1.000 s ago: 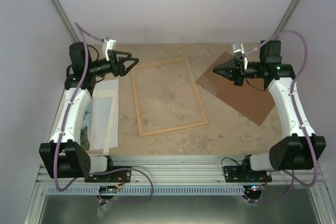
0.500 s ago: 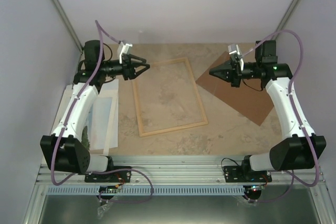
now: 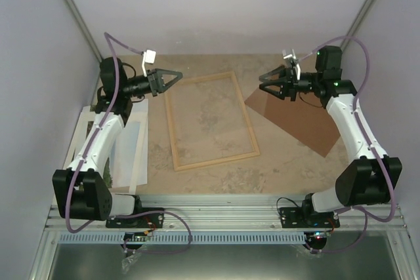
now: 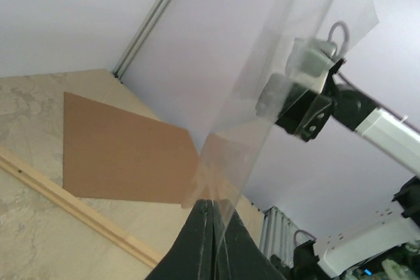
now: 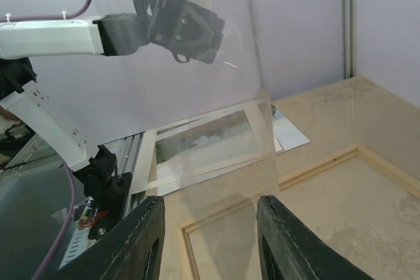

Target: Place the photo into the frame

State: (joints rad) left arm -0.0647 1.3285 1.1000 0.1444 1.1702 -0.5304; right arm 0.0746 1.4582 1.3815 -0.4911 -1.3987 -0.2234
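The clear sheet (image 4: 295,37) hangs in the air above the frame (image 3: 210,119). The left gripper (image 4: 209,211) pinches it by 1 corner, jaws closed on it. The right gripper (image 5: 211,202) has its jaws partly apart near the sheet's lower edge, with no grip I can see. The photo (image 3: 128,145) lies flat left of the frame, the board (image 3: 295,113) right of it. The step looks like turning the sheet to fit it into the frame. Next, lay it into the frame without bending it, then fetch the photo.
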